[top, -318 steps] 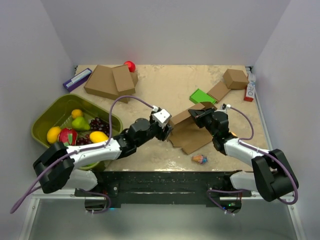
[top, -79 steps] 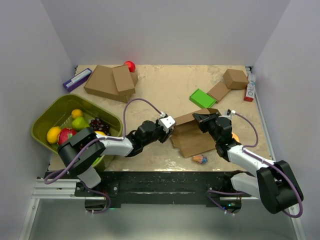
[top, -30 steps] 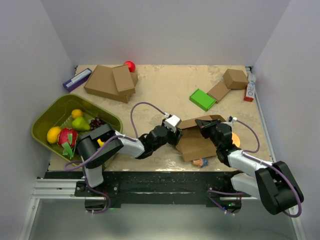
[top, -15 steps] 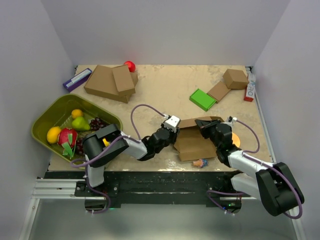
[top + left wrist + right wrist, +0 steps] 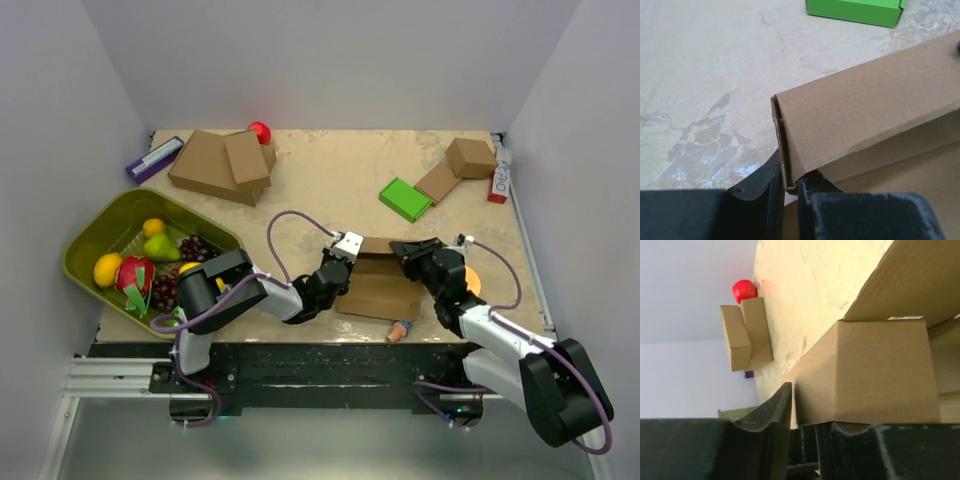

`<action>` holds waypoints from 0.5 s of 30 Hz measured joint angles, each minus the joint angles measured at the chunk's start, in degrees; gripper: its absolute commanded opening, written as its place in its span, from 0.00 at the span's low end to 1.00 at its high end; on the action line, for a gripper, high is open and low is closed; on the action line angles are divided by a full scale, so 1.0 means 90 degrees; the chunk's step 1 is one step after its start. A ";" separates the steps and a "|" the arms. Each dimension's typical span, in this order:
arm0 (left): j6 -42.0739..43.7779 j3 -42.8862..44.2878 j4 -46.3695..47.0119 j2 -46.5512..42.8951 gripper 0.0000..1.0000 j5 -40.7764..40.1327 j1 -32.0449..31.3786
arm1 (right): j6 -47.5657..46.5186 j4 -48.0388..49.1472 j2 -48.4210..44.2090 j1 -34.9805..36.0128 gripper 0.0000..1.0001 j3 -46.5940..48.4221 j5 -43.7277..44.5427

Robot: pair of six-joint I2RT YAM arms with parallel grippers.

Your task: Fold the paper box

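One paper box point(image 5: 375, 290), two stacked brown boxes point(image 5: 215, 165), one green box point(image 5: 405, 198), one red ball point(image 5: 259, 131) — one small brown cube point(image 5: 470, 157).

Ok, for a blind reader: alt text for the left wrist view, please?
A folded wall edge of the brown paper box sits pinched between the dark fingers of the left hand, at the bottom. Behind it lie a beige table and a green box.

Robot lab test cell. Left arm point(image 5: 240, 290) and right arm point(image 5: 500, 325) bolted to black base rail point(image 5: 320, 362) at 6 o'clock. Bare white walls point(image 5: 330, 60) box in the table point(image 5: 330, 170). Staged props: fruit point(image 5: 135, 272) in green tray point(image 5: 200, 217) at 9 o'clock, stacked cardboard boxes point(image 5: 215, 165) at 10 o'clock.
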 measured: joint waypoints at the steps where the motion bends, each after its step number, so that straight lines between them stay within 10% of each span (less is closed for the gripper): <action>1: 0.0007 -0.0015 -0.0010 -0.0024 0.09 -0.0019 0.0019 | -0.0053 -0.0114 -0.0083 -0.0002 0.51 0.0000 0.0000; 7: 0.0114 -0.0544 -0.0340 -0.0721 0.06 0.0491 0.0389 | -0.0704 -0.0872 -0.0729 -0.0005 0.82 0.0168 -0.0148; 15: 0.0257 -0.0962 -0.1047 -0.1552 0.05 0.1571 0.1231 | -0.2939 -0.2458 -0.1214 -0.0005 0.89 0.1557 -0.0801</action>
